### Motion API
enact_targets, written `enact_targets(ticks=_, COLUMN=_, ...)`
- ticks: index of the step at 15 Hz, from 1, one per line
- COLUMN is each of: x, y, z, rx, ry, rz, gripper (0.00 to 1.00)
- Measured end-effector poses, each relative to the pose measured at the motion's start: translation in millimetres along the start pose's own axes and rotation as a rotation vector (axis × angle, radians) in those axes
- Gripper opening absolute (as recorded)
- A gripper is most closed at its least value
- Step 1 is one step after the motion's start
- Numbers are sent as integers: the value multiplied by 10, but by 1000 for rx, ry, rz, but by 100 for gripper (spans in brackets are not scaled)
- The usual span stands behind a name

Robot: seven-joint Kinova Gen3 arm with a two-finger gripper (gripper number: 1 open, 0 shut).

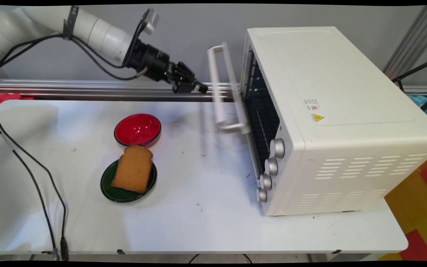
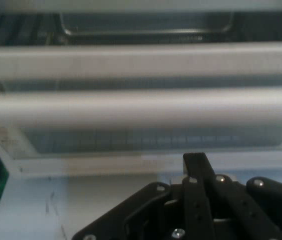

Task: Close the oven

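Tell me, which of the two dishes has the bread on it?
The green plate, nearer the camera, carries the bread slice. The red bowl behind it holds nothing.

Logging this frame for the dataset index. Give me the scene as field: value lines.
gripper: raised above the table's far side, just left of the oven door, holding nothing
door: partly open, blurred, white handle facing the gripper
oven: white, on the table's right, rack visible inside, four knobs on the front
red bowl: empty, left of centre
green plate: nearer than the bowl
bread: one slice lying on the plate
table: white
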Motion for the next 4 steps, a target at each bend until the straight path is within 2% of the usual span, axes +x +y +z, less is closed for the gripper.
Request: enact_targets(ticks=4, x=238, y=-1, z=30, rx=-1, ry=39, rz=-2, gripper=0)
